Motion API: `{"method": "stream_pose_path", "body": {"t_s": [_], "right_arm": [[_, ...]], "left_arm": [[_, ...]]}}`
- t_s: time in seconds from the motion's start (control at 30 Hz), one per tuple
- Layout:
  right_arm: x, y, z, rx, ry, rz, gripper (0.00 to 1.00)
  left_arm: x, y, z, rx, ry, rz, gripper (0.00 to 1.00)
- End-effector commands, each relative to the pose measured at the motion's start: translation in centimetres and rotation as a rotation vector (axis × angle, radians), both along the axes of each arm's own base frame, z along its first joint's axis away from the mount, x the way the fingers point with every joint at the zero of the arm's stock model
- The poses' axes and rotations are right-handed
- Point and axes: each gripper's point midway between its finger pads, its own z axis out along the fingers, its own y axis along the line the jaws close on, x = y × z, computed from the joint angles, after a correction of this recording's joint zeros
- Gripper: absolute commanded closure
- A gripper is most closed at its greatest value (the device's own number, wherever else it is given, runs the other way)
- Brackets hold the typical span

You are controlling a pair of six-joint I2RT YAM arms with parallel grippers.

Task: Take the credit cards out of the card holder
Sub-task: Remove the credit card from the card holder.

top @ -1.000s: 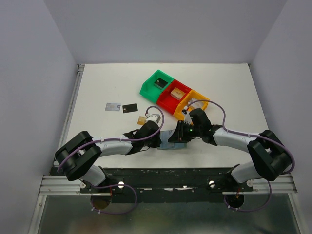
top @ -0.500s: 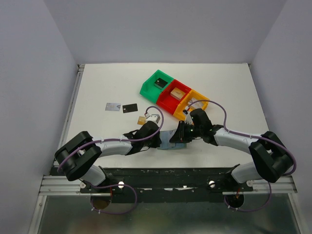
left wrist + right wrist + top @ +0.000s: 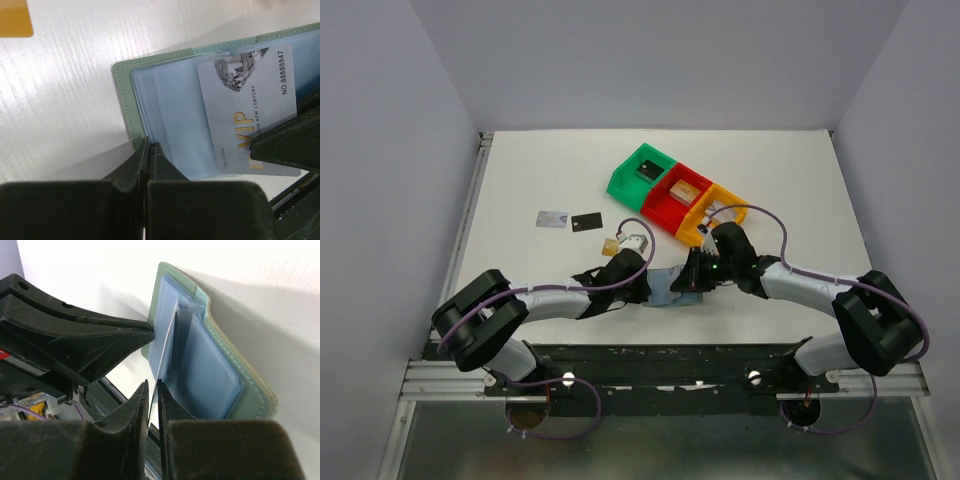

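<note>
The grey-blue card holder lies open near the table's front edge, between my two grippers. My left gripper is shut on the edge of its left panel. A silver-white VIP credit card sticks out of a clear blue sleeve. In the right wrist view that card shows edge-on, and my right gripper has its jaws a narrow gap apart on either side of it. A silver-grey card, a black card and a tan-gold card lie loose on the table.
Green, red and orange bins stand in a row behind the right gripper, with small items in the green and red ones. The tan-gold card lies just left of the holder. The table's front edge runs close in front of both wrists.
The right gripper's jaws have narrowed around the card's edge. The holder's right side has shifted slightly. The left gripper has stayed shut on the holder.
</note>
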Motion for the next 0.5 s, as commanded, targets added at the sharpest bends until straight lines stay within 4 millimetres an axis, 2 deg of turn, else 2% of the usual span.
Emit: {"method": "stream_pose_path", "body": {"t_s": [0.0, 0.1, 0.23, 0.3, 0.4, 0.47], "right_arm": [[0.5, -0.6, 0.4, -0.018, -0.026, -0.022, 0.82], [0.4, -0.7, 0.2, -0.022, -0.022, -0.025, 0.85], [0.4, -0.8, 0.2, -0.028, -0.015, -0.028, 0.99], [0.7, -0.9, 0.2, -0.040, -0.025, -0.039, 1.00], [0.4, -2.2, -1.0, -0.126, 0.009, -0.059, 1.00], [0.5, -2.5, -0.9, -0.137, -0.004, -0.073, 1.00]], "left_arm": [[-1.2, 2.6, -2.8, 0.110, 0.052, 0.020, 1.00], [-1.3, 2.6, -2.8, 0.109, 0.053, 0.019, 1.00], [-1.3, 2.7, -2.7, 0.109, 0.053, 0.019, 1.00], [-1.2, 2.6, -2.6, 0.105, 0.048, 0.018, 1.00], [-1.2, 2.6, -2.3, 0.099, 0.043, 0.019, 1.00], [-1.2, 2.5, -2.1, 0.094, 0.042, 0.019, 1.00]]}}
